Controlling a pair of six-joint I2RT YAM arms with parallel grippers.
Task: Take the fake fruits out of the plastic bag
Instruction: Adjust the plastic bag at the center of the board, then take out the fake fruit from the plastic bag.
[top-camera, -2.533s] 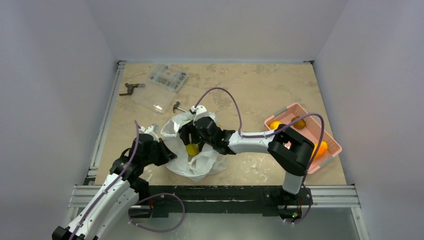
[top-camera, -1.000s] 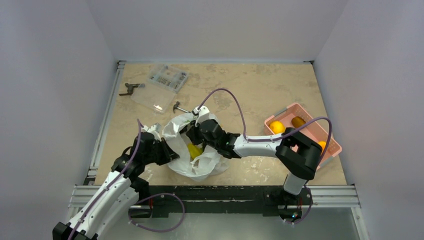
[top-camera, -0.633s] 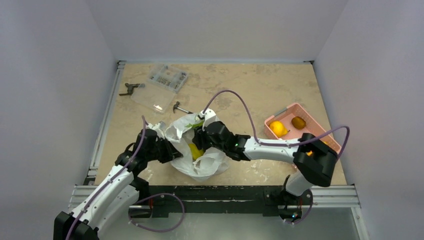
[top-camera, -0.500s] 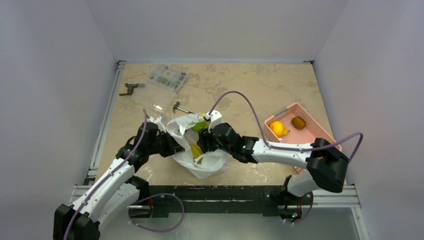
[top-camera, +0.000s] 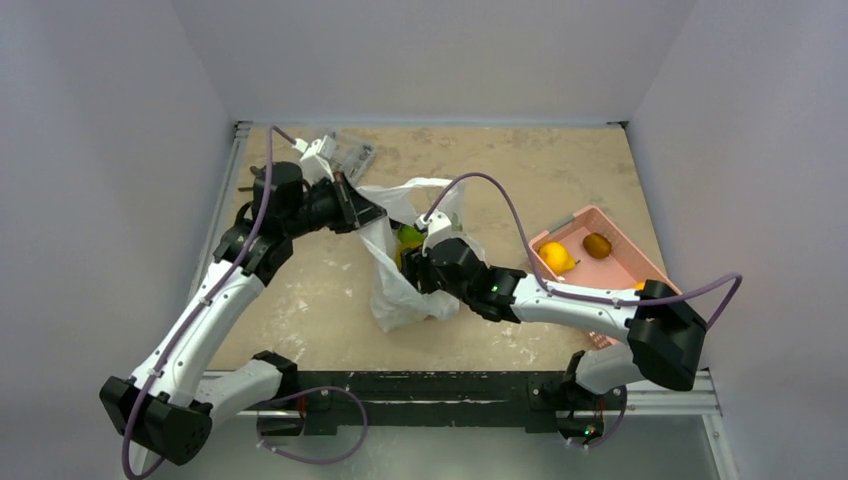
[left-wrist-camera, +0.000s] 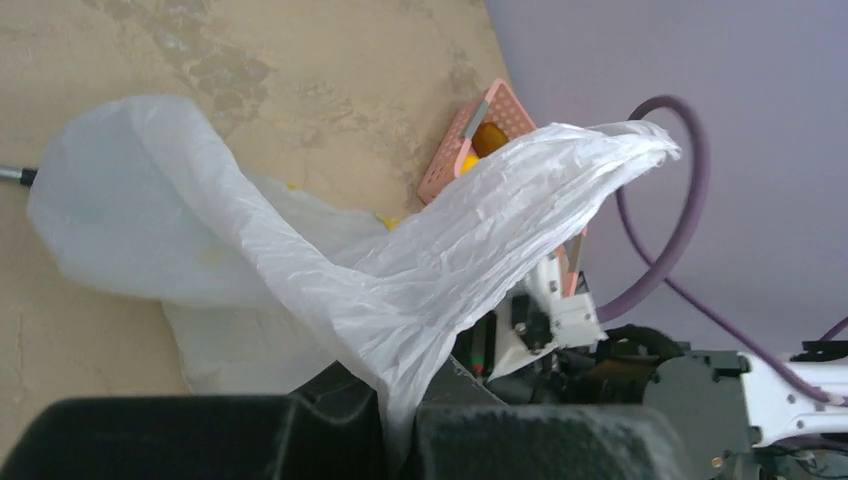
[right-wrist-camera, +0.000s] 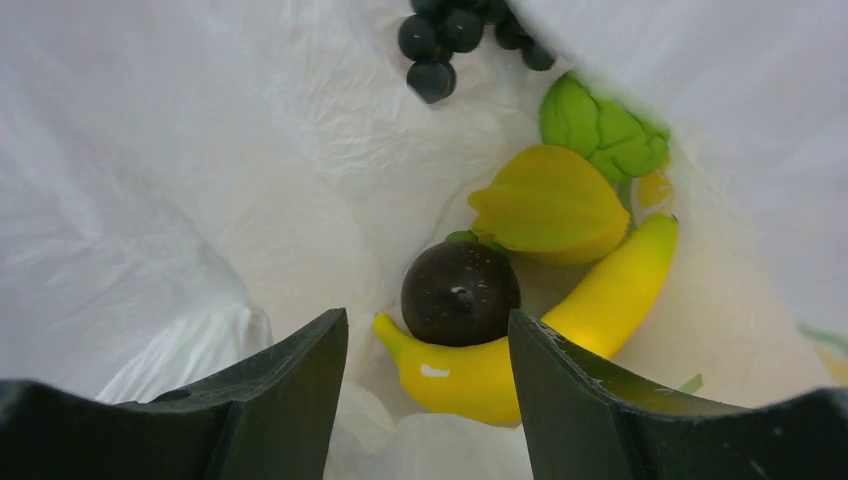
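Note:
The white plastic bag (top-camera: 400, 290) hangs stretched up near the table's middle. My left gripper (top-camera: 360, 212) is shut on its upper edge (left-wrist-camera: 400, 330) and holds it raised toward the back. My right gripper (top-camera: 420, 268) is open at the bag's mouth, pointing inside. In the right wrist view the bag holds a yellow banana (right-wrist-camera: 560, 330), a dark round fruit (right-wrist-camera: 460, 292) on top of it, a yellow ridged fruit (right-wrist-camera: 550, 205), a green one (right-wrist-camera: 600, 128) and a dark grape bunch (right-wrist-camera: 450, 35). The open fingers (right-wrist-camera: 290, 390) straddle the banana's tip without touching it.
A pink slatted basket (top-camera: 640, 262) at the right holds a yellow fruit (top-camera: 555, 258) and a brownish one (top-camera: 598, 245). A clear parts box (top-camera: 350, 155) and a small dark tool (top-camera: 250, 185) lie at the back left, behind my left arm.
My left gripper has lifted the bag's edge up and toward the back, stretching the bag tall. My right gripper stays at the mouth, shifted slightly right.

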